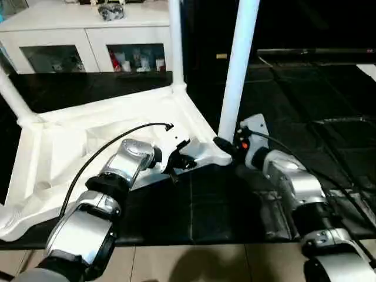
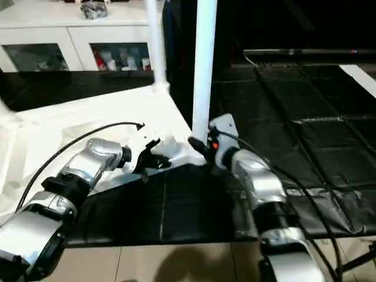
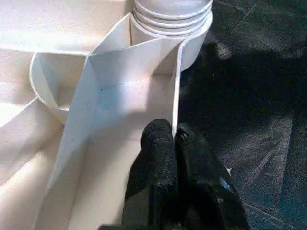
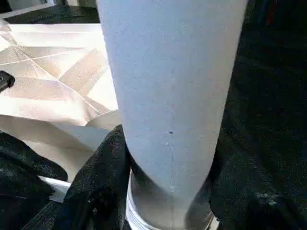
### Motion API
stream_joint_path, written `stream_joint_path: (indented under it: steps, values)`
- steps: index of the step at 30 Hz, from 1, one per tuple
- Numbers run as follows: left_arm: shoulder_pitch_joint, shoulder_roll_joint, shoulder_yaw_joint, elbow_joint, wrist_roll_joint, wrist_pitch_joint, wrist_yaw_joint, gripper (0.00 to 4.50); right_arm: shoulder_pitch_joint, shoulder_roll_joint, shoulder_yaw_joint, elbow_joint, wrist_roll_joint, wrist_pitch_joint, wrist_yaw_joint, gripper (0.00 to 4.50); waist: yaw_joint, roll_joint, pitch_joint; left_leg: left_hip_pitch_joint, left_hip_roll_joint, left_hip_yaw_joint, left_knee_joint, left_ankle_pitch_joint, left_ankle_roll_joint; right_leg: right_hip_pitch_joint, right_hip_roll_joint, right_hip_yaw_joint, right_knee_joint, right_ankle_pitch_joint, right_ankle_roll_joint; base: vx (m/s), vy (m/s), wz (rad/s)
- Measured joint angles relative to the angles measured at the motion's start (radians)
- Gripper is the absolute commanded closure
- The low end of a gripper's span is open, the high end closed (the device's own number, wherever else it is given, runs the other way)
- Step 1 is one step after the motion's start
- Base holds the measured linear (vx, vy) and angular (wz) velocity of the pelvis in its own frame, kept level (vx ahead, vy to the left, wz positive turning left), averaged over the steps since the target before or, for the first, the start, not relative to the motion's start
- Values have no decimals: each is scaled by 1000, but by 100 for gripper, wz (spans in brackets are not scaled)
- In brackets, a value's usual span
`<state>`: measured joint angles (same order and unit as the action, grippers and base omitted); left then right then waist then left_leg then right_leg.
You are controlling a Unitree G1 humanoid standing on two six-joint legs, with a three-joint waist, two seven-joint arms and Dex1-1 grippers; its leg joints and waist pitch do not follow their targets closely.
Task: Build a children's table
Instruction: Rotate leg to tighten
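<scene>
Lying upside down on a black sheet-covered surface (image 1: 305, 106), the white table top (image 1: 70, 158) is seen with its ribbed underside facing up. Three legs are seen standing in corner sockets: one leg (image 1: 239, 64) rises from the near right corner, a second leg (image 1: 175, 41) from the far right corner, and a third leg (image 1: 12, 97) from the far left corner, leaning outward.

The near right leg is gripped just above its socket by the right end effector (image 1: 226, 147), whose black fingers (image 4: 98, 182) are clamped on either side of the tapered shaft. The left end effector (image 1: 179, 160) is set on the table top's edge rib just beside that same corner socket; its two fingertips (image 3: 158, 158) are pressed together, with the thin upright rib passing right at their tips.

Behind the table, a white cabinet (image 1: 88, 35) with glass-fronted shelves is seen against the far side, with a small dark bundle (image 1: 110, 12) lying on its top.
</scene>
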<state>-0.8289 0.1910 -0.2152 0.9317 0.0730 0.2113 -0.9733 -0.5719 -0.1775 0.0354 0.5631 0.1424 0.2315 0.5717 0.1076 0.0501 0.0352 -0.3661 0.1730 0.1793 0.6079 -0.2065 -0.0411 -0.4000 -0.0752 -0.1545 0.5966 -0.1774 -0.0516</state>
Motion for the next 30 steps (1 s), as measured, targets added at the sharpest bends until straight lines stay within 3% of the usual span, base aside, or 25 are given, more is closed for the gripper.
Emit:
stream_joint_path:
  steps: [10,17,20,24,26,30]
  values:
    - [39,80,-41,-40,0,-113,-197,450,106,-74,44,-114,35,-41,222,91,8,0,0,-2,0,0,-3,-1,1,-2,0,-1,-1,-1,-2,0,0,0]
    - [78,155,-105,-110,-10,-197,-425,450,166,-218,95,-263,140,20,544,22,51,0,1,-2,0,0,-2,-1,1,-2,0,-1,-1,-1,-2,0,0,0]
    - [87,174,-120,-124,-12,-218,-492,450,179,-281,113,-308,162,45,647,22,65,0,1,-2,0,0,-1,-1,1,0,0,0,-1,-3,1,0,0,0]
    - [89,183,-142,-142,-9,-246,-522,450,181,-312,162,-323,170,55,748,22,69,0,1,-2,0,0,-1,-1,1,1,0,0,-1,-4,4,0,0,0]
    - [95,197,-154,-151,-9,-268,-547,450,180,-328,172,-319,171,63,799,56,69,0,1,-2,0,0,-1,-1,1,1,0,0,-1,-4,4,0,0,0]
    - [98,212,-164,-164,-1,-293,-576,450,170,-325,180,-302,179,70,838,78,69,0,1,-2,0,0,-1,-1,1,1,0,0,-1,-3,3,0,0,0]
